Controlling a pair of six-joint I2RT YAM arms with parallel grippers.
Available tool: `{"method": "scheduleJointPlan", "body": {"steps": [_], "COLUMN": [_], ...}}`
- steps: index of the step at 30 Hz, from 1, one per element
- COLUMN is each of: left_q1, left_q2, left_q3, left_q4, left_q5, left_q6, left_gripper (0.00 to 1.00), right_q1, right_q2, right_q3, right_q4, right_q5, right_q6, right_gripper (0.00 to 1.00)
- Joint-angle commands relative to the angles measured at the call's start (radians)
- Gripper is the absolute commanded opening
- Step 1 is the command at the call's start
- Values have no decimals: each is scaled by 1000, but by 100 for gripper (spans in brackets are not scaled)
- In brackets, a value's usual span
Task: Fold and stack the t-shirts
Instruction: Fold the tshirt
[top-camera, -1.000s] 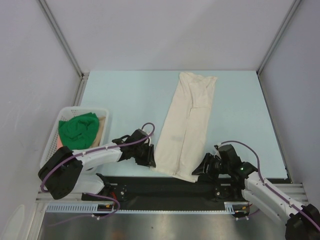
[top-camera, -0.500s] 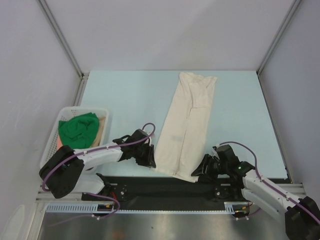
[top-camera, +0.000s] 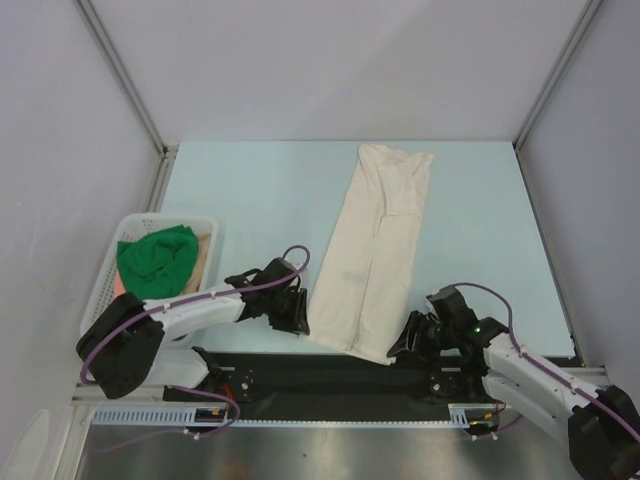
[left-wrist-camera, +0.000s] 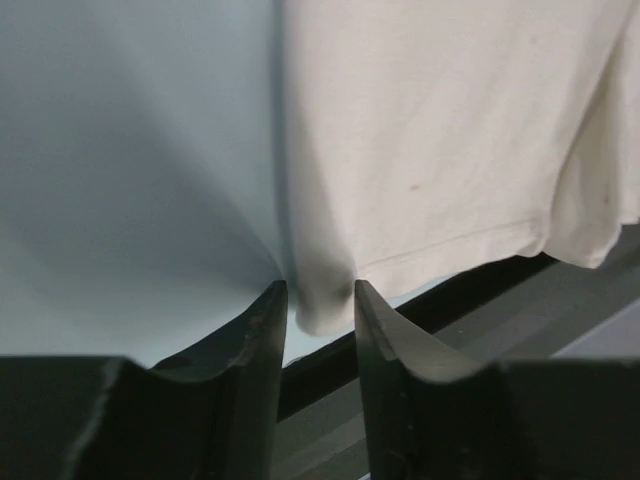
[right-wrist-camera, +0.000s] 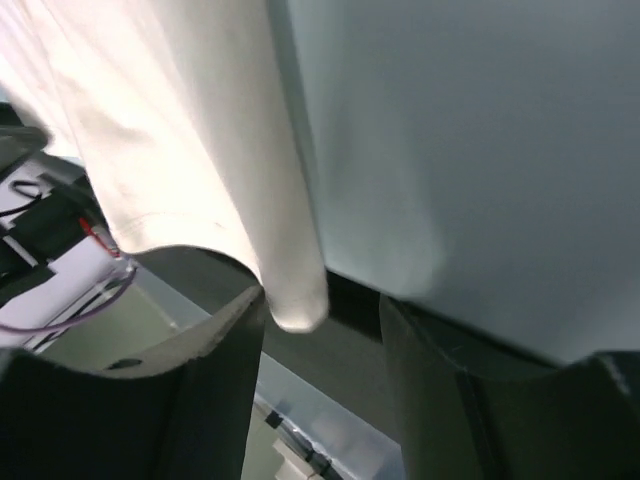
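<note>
A cream t-shirt (top-camera: 372, 250), folded into a long strip, runs from the back of the table to its near edge. My left gripper (top-camera: 298, 318) is at the strip's near left corner. In the left wrist view its jaws (left-wrist-camera: 318, 300) stand partly open on either side of that corner (left-wrist-camera: 322, 305). My right gripper (top-camera: 402, 345) is at the near right corner. It is open (right-wrist-camera: 322, 310), with the hanging cloth corner (right-wrist-camera: 295, 300) against one finger and a gap to the other. A green t-shirt (top-camera: 157, 260) lies in the basket, with a sliver of salmon pink cloth (top-camera: 120, 284) beside it.
The white lattice basket (top-camera: 150, 220) stands at the left, partly over the pale blue table top (top-camera: 240, 200). A black strip (top-camera: 330, 375) with the arm bases runs along the near edge. Grey walls and metal posts close in the back and sides.
The right arm has shifted slightly at the shirt's near right corner. The left arm and the shirt look unchanged.
</note>
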Motion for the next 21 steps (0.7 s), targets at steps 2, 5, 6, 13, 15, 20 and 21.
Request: {"method": "scheduleJointPlan", "body": {"steps": [2, 5, 6, 13, 15, 20, 21], "left_q1": [-23, -63, -75, -152, -187, -235, -238], "left_q2": [-121, -236, -253, -75, 38, 219, 264], "left_q3": [108, 178, 191, 245, 294, 378, 384], "left_q4": [-252, -274, -248, 103, 139, 176, 170], "left_q5": [-221, -235, -178, 89, 98, 143, 137], "left_q6": [11, 3, 9, -25, -22, -32, -29], "left_gripper": [46, 51, 51, 14, 7, 0, 0], "right_q1": [1, -5, -3, -19, -25, -59, -66], "right_q2": [-131, -124, -107, -76, -71, -113, -119], "right_q3": [183, 277, 276, 267, 268, 253, 247], "right_q4": [-479, -519, -508, -402, -404, -431, -436], "right_q5": [236, 217, 202, 155, 149, 143, 137], "right_q6": [-130, -133, -130, -127, -131, -133, -133], "right_gripper": [57, 59, 59, 58, 58, 57, 57]}}
